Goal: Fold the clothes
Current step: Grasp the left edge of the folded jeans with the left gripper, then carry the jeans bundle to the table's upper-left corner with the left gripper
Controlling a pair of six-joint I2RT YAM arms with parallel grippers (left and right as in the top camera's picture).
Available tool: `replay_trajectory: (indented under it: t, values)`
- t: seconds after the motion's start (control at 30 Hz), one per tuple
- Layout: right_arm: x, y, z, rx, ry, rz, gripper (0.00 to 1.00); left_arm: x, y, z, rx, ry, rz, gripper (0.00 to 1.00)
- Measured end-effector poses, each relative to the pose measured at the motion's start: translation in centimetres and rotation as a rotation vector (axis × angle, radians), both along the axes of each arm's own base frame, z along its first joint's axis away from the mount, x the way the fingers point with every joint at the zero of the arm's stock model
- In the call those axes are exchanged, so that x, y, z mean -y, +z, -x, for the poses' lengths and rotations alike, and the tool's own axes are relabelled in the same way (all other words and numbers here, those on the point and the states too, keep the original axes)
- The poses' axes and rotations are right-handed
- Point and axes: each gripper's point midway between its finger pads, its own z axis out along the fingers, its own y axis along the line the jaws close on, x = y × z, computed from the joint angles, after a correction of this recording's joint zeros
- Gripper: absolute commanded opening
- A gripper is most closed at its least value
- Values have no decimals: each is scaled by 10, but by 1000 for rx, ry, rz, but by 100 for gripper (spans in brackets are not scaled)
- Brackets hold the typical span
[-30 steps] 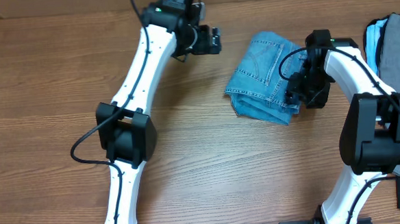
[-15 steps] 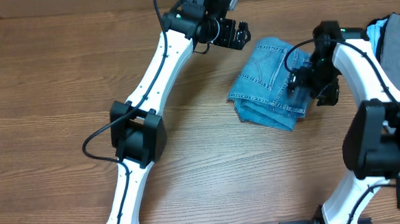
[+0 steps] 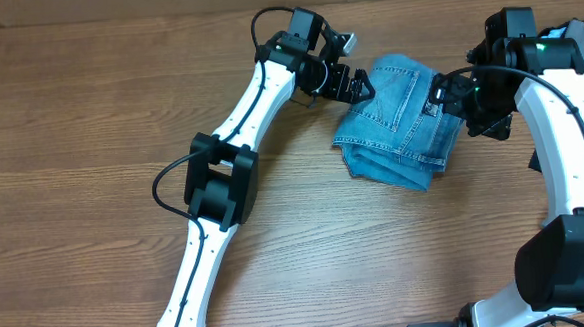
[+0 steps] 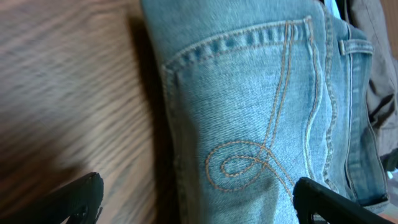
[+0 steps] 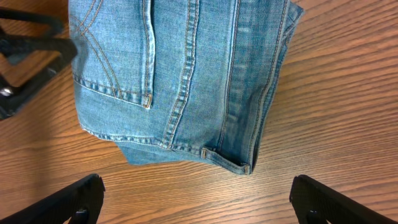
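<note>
Jeans (image 3: 398,123), folded into a compact bundle with a stitched back pocket facing up, lie on the worktop (image 3: 90,124) between the two arms. The bundle's long axis runs roughly from the far side toward the near side. The left hand (image 3: 360,83) sits at the far-left corner of the bundle, its fingers spread wide. From its wrist camera the pocket fills the gap between them, so the denim lies straight ahead of it and slightly to its right. The right hand (image 3: 447,100) is over the opposite long edge, also spread wide and holding nothing. Its wrist camera looks down on the seams and the folded lower edge, with bare wood beyond. It appears to hover well above the cloth rather than press on it, though its height is hard to read from overhead. The left hand is closer to the cloth than the right, with one on each long side. Next, the left hand alone will probably move the jeans to the left. A pile of grey and pale-blue garments (image 3: 577,53) lies at the right edge, nearer the right arm.
</note>
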Motion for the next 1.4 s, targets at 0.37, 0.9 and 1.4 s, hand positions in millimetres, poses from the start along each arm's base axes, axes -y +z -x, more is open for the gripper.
replay_trajectory:
  t: [0.37,0.9,1.4]
  values:
    - [-1,0,-2,9,8,-2,100,26,-16,26,-64,-81,46,97]
    - [-1,1,-3,16,12,-3,100,21,-37,21,-72,-23,-34,4]
    - [0,3,-12,55,15,0,100,-260,-43,-85,-434,753,-31,4]
